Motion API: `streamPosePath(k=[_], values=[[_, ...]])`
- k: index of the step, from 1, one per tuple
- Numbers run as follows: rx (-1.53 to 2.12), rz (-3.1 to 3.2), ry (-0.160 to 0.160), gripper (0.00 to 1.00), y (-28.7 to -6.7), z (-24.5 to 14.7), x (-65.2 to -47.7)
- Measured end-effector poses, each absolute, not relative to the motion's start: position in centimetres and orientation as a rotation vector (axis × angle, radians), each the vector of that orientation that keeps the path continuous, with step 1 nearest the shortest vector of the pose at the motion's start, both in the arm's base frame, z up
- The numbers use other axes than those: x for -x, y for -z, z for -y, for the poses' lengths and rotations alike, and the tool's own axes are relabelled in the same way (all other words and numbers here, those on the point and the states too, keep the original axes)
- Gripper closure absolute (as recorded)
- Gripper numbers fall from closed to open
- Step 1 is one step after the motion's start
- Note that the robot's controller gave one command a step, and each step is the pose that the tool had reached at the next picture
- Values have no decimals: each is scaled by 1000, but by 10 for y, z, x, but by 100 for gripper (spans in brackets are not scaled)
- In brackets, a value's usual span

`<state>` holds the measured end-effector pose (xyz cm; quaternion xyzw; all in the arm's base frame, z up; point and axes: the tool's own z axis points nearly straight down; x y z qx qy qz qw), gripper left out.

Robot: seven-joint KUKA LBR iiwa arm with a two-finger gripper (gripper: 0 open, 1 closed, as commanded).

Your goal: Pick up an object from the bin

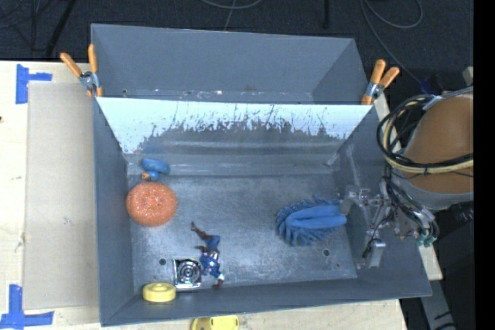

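My gripper point(373, 250) hangs over the bin's right sloping wall, low on the right side. A blue brush with fanned bristles point(311, 221) lies on the bin floor just left of it, its right end close to the gripper's body. Whether they touch is unclear, and nothing shows in the gripper's grasp.
An orange scrubbing ball point(151, 203) sits at the left, with a small blue piece point(155, 165) behind it. Near the front left lie a blue and red toy figure point(209, 255), a small silver square thing point(187, 273) and a yellow round thing point(159, 291).
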<state>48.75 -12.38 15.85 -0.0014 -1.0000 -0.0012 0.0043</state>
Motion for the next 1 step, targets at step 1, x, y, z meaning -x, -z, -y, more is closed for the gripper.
streamPosePath(k=[1], values=[[-2, 3140, 1, 0, -163, 124, -489]])
